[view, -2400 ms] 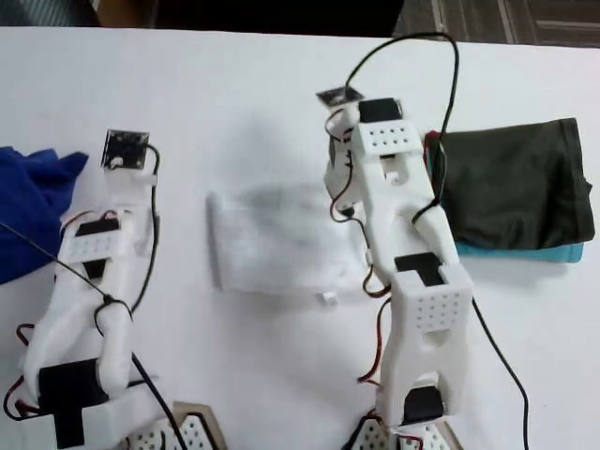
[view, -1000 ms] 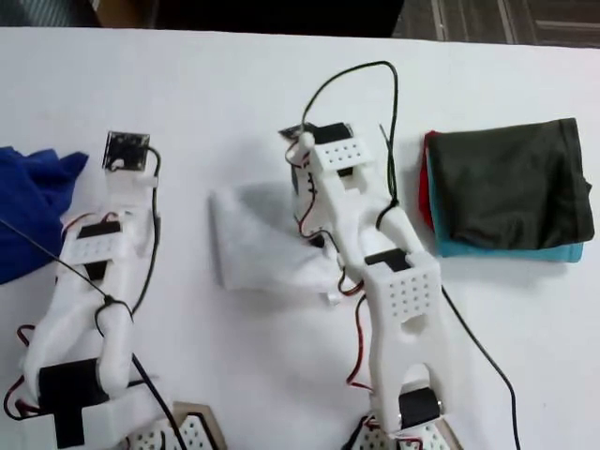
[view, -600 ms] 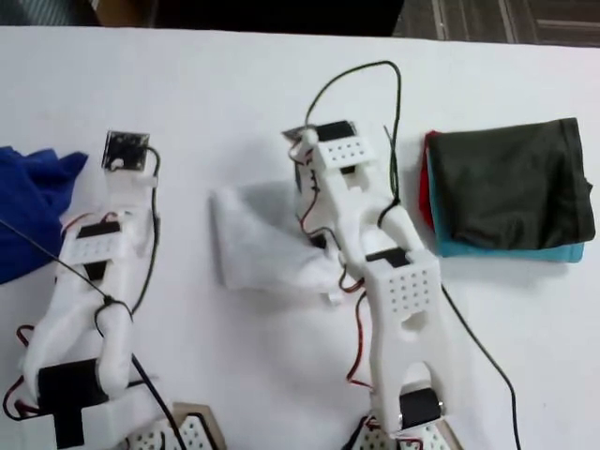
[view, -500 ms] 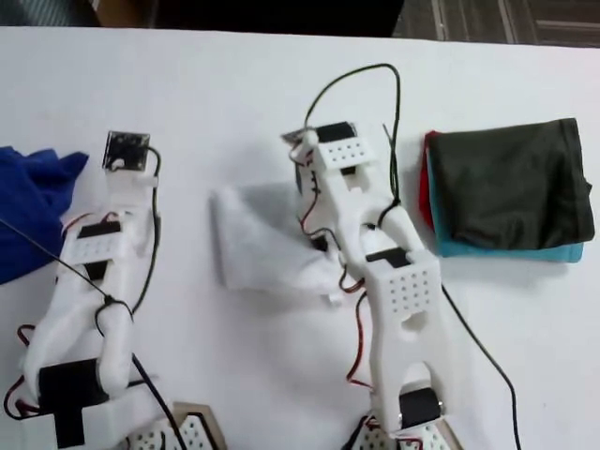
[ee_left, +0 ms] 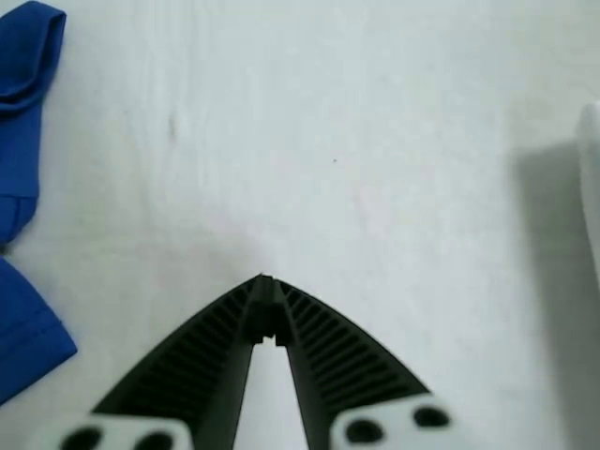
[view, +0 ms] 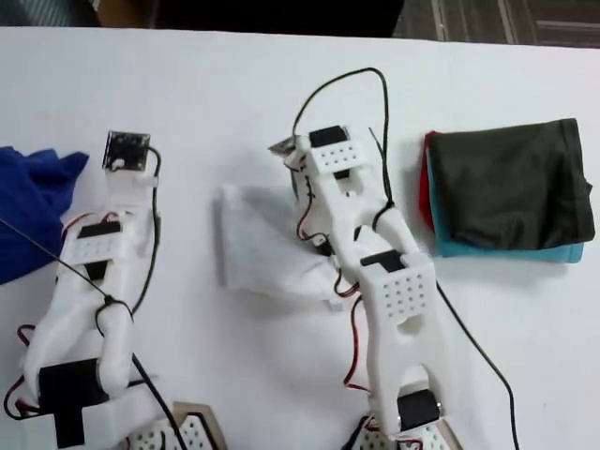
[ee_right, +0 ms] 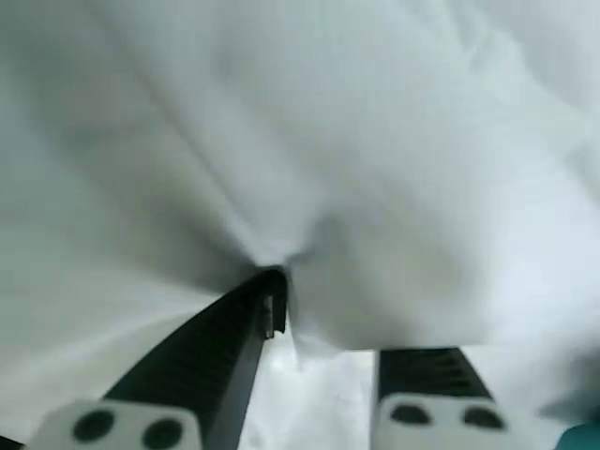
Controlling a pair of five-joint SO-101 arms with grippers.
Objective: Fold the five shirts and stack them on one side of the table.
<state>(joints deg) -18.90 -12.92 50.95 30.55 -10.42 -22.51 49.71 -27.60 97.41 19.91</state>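
A white shirt [view: 262,246] lies folded mid-table. My right gripper [view: 298,184] sits over its far right part, shut on a pinch of the white shirt [ee_right: 309,169]; one finger [ee_right: 239,337] shows and cloth drapes over the other. A loose blue shirt [view: 33,211] lies at the table's left edge. My left gripper [view: 125,165] rests just right of it, shut and empty above bare table, as the left wrist view shows it [ee_left: 265,295] with the blue shirt [ee_left: 23,103] off to one side. A folded stack [view: 511,187], dark green on top of red and teal, sits at the right.
The white tabletop [view: 216,103] is bare behind the arms. Black cables loop over the right arm [view: 398,291]. The table's far edge [view: 281,34] borders a dark floor. An edge of the white shirt [ee_left: 591,178] shows in the left wrist view.
The right arm swung left from beside the folded stack onto the white shirt and took hold of it. The shirt has bunched up and shifted slightly right. The left arm kept still.
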